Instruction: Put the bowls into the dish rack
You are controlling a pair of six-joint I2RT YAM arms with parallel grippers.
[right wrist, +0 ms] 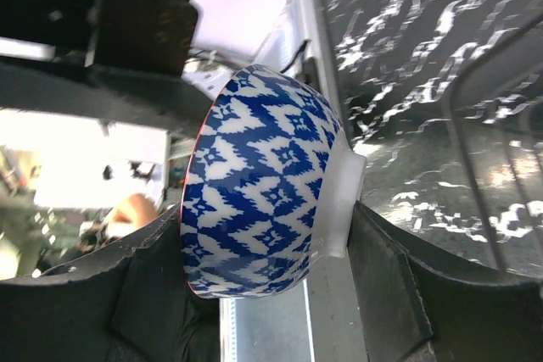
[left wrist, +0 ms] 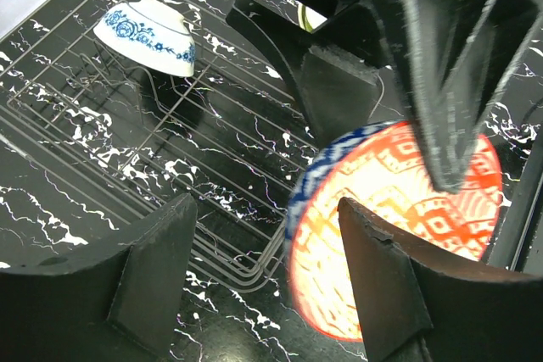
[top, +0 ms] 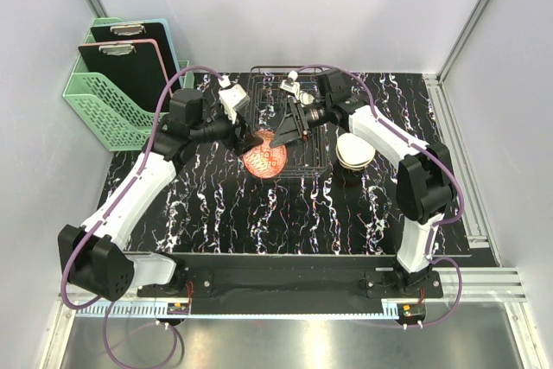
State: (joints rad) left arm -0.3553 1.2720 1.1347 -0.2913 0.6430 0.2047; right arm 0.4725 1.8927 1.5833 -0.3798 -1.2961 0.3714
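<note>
Right now your right hand [right wrist: 267,239] is clamped on the patterned bowl [right wrist: 254,201], orange inside and blue-and-white outside. One finger sits across the mouth and the other against the foot, so the bowl is tipped on its side. It hangs at the near left corner of the dish rack [top: 302,140]; it is well clear above the wires. Your left hand [left wrist: 267,209] is spread wide just beside it and grips nothing. A white-and-blue bowl [left wrist: 148,36] lies upturned in the rack, and a stack of bowls [top: 354,151] waits on the table [top: 259,213] just right of the rack.
</note>
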